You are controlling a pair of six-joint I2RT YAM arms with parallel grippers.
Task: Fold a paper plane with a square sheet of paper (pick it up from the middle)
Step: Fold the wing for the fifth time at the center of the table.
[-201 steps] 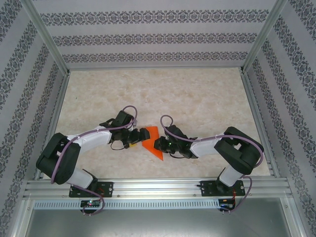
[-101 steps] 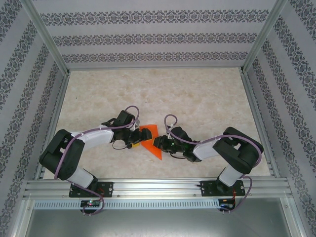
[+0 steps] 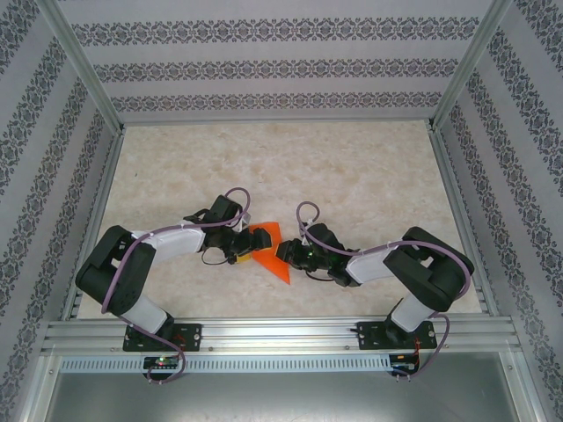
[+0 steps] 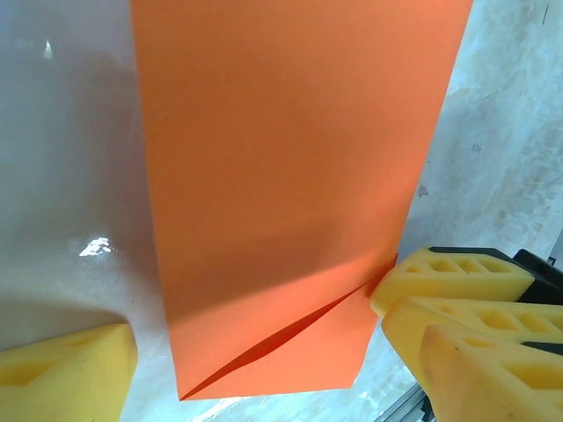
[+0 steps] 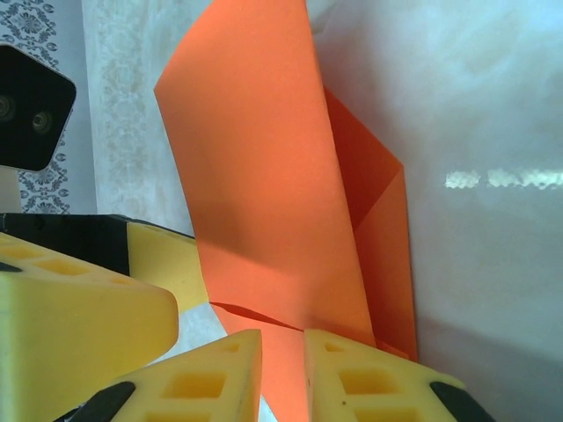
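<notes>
The orange sheet of paper [image 3: 271,262] lies folded on the table between both arms, with a pointed end toward the near edge. In the left wrist view the paper [image 4: 281,176] shows a diagonal flap gaping near its lower edge. My left gripper [image 3: 241,244] stands open wide astride that end [image 4: 273,352], and one yellow fingertip [image 4: 70,369] is apart from the paper's edge. My right gripper [image 3: 283,253] comes from the other side. Its jaws [image 5: 283,347] stand a narrow gap apart over the paper [image 5: 264,193], whose large flap curls upward.
Aluminium rails [image 3: 281,330] run along the near edge, and patterned walls [image 3: 264,70] enclose the marble-look table [image 3: 352,167] on three sides. The left gripper's yellow fingers [image 5: 79,325] sit close beside my right fingers.
The right gripper's jaws have parted slightly and its wrist has edged up and away from the paper. The left arm shifted a little, its gripper still wide. The paper has barely moved.
</notes>
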